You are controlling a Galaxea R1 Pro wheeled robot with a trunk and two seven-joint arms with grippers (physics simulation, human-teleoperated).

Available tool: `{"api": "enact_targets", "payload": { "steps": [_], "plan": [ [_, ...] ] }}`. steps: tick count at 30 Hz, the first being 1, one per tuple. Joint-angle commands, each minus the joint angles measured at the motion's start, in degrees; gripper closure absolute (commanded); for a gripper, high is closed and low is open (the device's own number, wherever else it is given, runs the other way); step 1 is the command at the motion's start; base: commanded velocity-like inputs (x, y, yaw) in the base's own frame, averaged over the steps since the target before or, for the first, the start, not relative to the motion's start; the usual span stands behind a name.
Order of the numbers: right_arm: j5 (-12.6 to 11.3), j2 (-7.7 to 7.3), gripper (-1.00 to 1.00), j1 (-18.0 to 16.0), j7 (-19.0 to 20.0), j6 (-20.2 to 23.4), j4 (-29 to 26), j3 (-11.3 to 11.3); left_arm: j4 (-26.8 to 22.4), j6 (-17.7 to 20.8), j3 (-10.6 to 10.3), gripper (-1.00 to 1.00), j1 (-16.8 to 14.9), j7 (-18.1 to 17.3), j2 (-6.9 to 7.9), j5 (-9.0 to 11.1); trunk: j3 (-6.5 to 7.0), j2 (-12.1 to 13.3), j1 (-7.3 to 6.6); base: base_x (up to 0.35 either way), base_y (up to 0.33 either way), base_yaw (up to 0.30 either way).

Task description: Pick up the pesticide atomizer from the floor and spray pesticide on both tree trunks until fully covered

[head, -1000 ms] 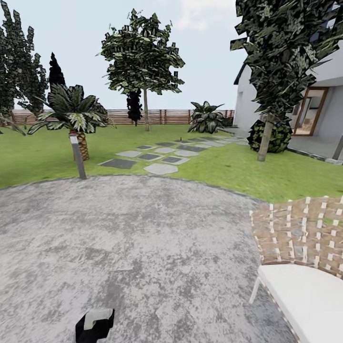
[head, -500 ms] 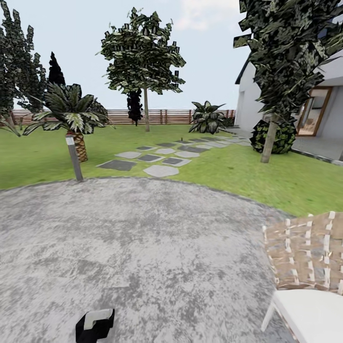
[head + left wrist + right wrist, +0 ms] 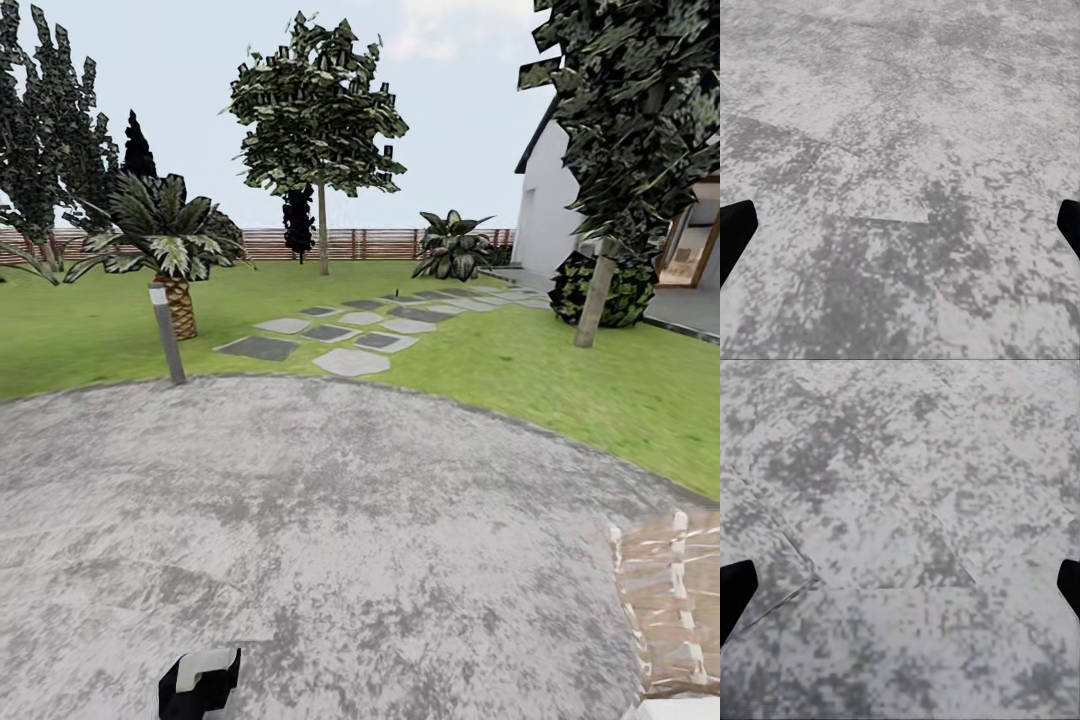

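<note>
Head view: two trees [image 3: 322, 150], at 12 and 2 o'clock across the lawn [image 3: 90, 330]. A dark speck [image 3: 397, 292] by the stepping stones [image 3: 350, 360] could be the atomizer, too small to tell. I'd guess it's light, rigid plastic; grab the bottle body.

Left wrist: left gripper [image 3: 900, 232] wide, empty, over gravel [image 3: 900, 112].

Right wrist: right gripper [image 3: 900, 592] same.

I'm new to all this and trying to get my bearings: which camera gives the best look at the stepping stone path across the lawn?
The head view: the stepping stone path runs across the lawn toward the white house. Both wrist views look down at grey gravel, with dark fingertips at the picture edges.
</note>
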Motion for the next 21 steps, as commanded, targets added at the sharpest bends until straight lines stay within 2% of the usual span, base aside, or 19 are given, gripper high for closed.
{"api": "enact_targets", "payload": {
  "steps": [1, 9, 21],
  "plan": [
    [0.0, 0.00, -1.00, 0.0, 0.0, 0.0, 0.0, 0.0, 0.0, 0.0, 0.0, -1.00, 0.0, 0.0, 0.00, 0.0, 0.00, 0.0, 0.00, 0.339, 0.000, 0.001],
    [0.0, 0.00, -1.00, 0.0, 0.0, 0.0, 0.0, 0.0, 0.0, 0.0, 0.0, -1.00, 0.0, 0.0, 0.00, 0.0, 0.00, 0.0, 0.00, 0.339, 0.016, 0.000],
    [-0.1, -0.08, -1.00, 0.0, 0.0, 0.0, 0.1, -0.1, 0.0, 0.0, 0.0, -1.00, 0.0, 0.0, 0.00, 0.0, 0.00, 0.0, 0.00, 0.339, 0.096, 0.000]
  ]
}}
